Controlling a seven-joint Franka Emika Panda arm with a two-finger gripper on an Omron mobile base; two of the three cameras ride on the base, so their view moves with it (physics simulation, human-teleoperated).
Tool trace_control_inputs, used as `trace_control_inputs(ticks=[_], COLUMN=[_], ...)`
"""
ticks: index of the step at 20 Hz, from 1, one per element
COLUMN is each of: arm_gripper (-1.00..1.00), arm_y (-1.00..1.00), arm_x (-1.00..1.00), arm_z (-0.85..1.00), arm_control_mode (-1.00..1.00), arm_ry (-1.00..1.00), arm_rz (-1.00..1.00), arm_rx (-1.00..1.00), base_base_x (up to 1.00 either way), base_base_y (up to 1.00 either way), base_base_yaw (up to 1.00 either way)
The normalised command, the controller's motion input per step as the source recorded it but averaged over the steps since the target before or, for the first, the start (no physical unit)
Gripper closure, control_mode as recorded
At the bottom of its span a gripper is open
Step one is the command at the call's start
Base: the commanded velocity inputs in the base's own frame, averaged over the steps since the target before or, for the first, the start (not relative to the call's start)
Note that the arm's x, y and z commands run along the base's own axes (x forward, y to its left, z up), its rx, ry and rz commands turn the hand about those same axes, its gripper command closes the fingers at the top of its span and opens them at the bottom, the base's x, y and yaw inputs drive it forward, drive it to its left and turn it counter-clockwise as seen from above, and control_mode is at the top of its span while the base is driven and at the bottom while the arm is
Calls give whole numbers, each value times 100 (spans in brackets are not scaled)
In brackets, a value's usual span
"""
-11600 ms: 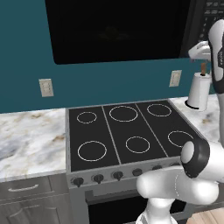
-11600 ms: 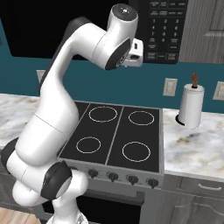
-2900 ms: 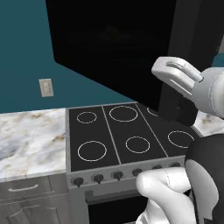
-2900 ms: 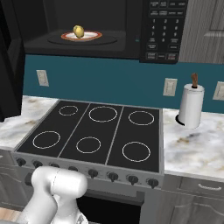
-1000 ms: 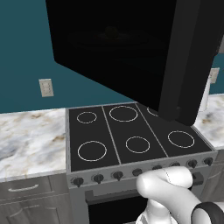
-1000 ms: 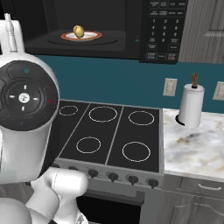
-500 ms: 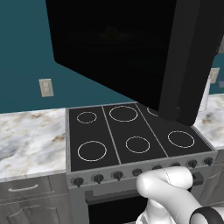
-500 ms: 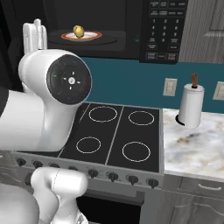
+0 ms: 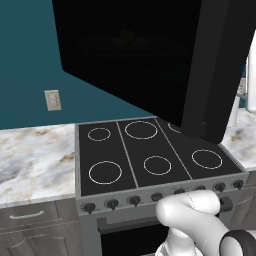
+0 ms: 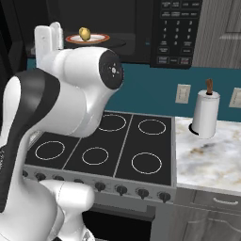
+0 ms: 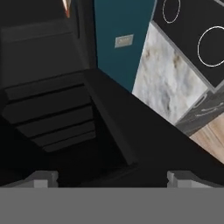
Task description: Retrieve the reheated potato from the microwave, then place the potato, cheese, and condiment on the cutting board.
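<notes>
The microwave (image 10: 141,28) hangs above the stove with its door (image 9: 150,65) swung wide open to the left. Inside, the pale-yellow potato (image 10: 84,33) sits on a white, orange-rimmed plate (image 10: 96,38). My white arm (image 10: 70,94) bulks up at the left in front of the stove, a white link (image 10: 49,40) reaching to the level of the opening, just left of the plate. In the hand view my gripper (image 11: 113,179) is open, fingertips (image 11: 41,178) far apart with nothing between them, facing dark microwave surfaces. The cheese, condiment and cutting board are out of view.
A black stove top (image 10: 136,148) with several burner rings lies below, with marble counter (image 9: 35,155) on both sides. A paper-towel roll (image 10: 205,115) stands on the right counter. Wall outlets (image 9: 51,100) are set in the teal wall. The open door overhangs the stove's right burners.
The arm's big joint has swung right and turned in the right base view, and its white link now stands higher beside the plate. The potato and door have not moved. The jaws stay open.
</notes>
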Motion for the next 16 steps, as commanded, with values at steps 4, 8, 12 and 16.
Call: trace_control_inputs(ticks=[4, 8, 12, 16], arm_gripper=[-100, -100, -100, -100], arm_y=[36, 39, 47, 48], arm_x=[35, 23, -1, -17], arm_z=[-4, -4, -8, -6], arm_control_mode=[-100, -100, -100, -100], arm_ry=[14, 14, 7, 1], arm_rz=[11, 5, 4, 4], arm_rx=[2, 6, 5, 3], base_base_x=[0, 0, 0, 0], base_base_y=[0, 0, 0, 0], base_base_yaw=[0, 0, 0, 0])
